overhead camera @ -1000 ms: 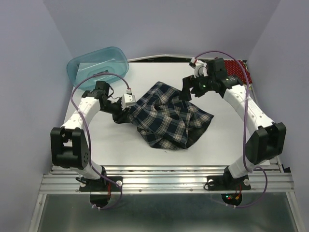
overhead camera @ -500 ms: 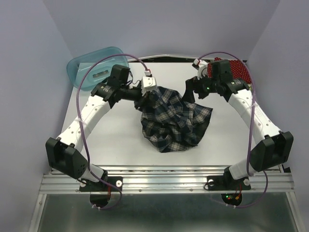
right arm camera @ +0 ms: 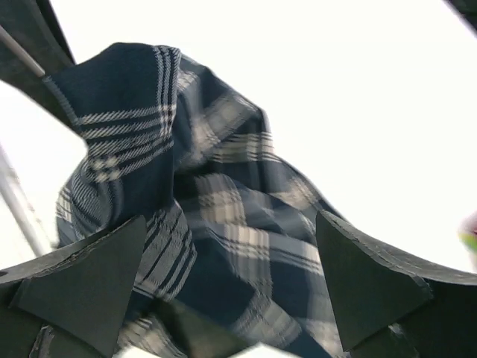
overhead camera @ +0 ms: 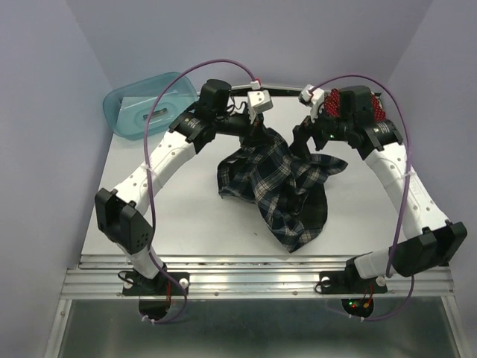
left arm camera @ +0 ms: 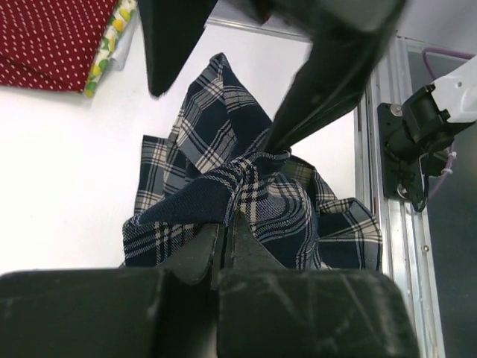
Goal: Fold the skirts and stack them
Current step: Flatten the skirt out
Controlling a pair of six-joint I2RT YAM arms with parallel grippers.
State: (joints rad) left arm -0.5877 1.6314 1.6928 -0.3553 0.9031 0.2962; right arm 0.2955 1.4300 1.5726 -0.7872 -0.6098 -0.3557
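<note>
The plaid skirt (overhead camera: 279, 183) hangs bunched above the table, its lower end trailing onto the white top. My left gripper (overhead camera: 256, 133) is shut on its upper fold; in the left wrist view the jaws (left arm camera: 223, 227) pinch the plaid cloth (left arm camera: 246, 201). Just right of that fold my right gripper (overhead camera: 304, 142) stands open. Its fingers (right arm camera: 82, 280) spread wide, with the plaid skirt (right arm camera: 216, 216) between and beyond them. The red dotted skirt (overhead camera: 335, 99) lies at the back right, partly hidden by the right arm. The red skirt (left arm camera: 52, 37) rests on a yellowish patterned skirt (left arm camera: 112, 43).
A translucent teal tub (overhead camera: 145, 104) stands at the back left corner. The metal rail (overhead camera: 253, 280) with both arm bases runs along the near edge. Purple walls close in on the sides and back.
My left gripper closed on the plaid skirt and carried it up and toward the back right. The skirt now hangs lifted. The right arm shifted slightly back, staying open.
</note>
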